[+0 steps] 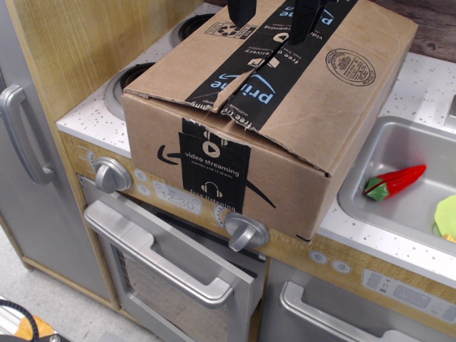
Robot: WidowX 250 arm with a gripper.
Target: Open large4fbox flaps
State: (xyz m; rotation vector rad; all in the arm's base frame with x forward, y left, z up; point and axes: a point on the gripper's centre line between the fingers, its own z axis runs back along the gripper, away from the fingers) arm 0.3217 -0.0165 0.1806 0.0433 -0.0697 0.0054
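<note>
The large4fbox (285,164) is a big brown cardboard box with black "prime" tape and a black smile arrow on its front. It stands on the toy stove top. Its flaps lie shut and nearly flat: the left flap (178,68) and the right flap (335,92), which bears a round black stamp (350,66). The tape along the centre seam (246,82) is split, and the front edge of the seam is slightly raised. My gripper (274,18) is at the far end of the box top, open. One black finger (242,8) is left of the seam and one (306,25) is right of it.
A steel sink (370,142) on the right holds a red pepper (395,180) and a yellow-green item (447,214). Two oven knobs (112,174) (246,231) sit below the box front. The oven door handle (164,263) juts out. Burners (117,85) and a fridge handle (21,135) are at left.
</note>
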